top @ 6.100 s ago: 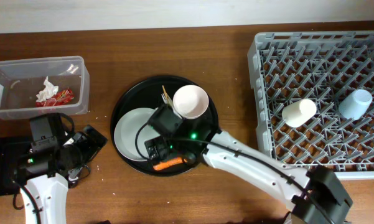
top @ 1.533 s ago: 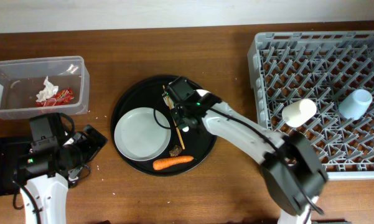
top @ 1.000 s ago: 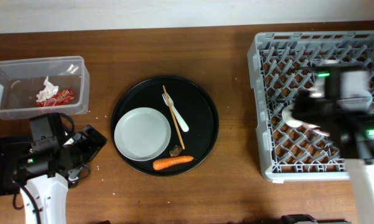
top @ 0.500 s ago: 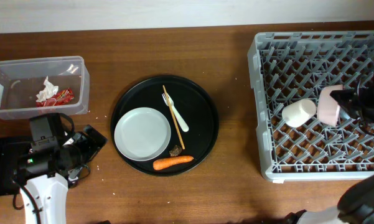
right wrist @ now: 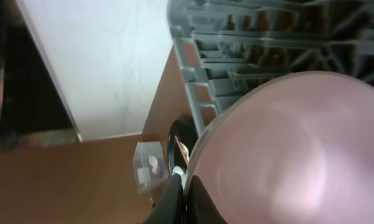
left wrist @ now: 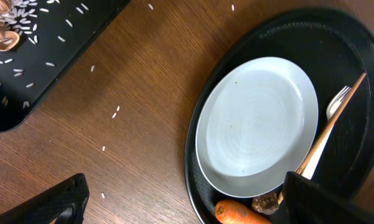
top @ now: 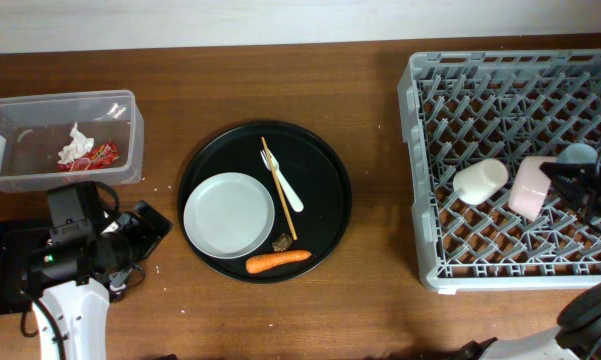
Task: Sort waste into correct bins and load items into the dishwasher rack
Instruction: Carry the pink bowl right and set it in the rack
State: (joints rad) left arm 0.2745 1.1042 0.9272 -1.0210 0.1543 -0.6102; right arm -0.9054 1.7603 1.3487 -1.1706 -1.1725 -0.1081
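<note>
Pink bowl on edge in the dishwasher rack
Smooth, pink-tinted; right gripper pinches its rim. Left gripper spread wide near the white plate.

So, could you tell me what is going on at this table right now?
The right gripper holds the bowl tilted over the dishwasher rack, next to the small white cup lying there; the light-blue cup is in the rack too. The left gripper rests open and empty by the black tray. The plate, fork, chopstick, carrot and a food scrap are on the round tray, not yet sorted. The tissue and red wrapper lie in the clear tub.
</note>
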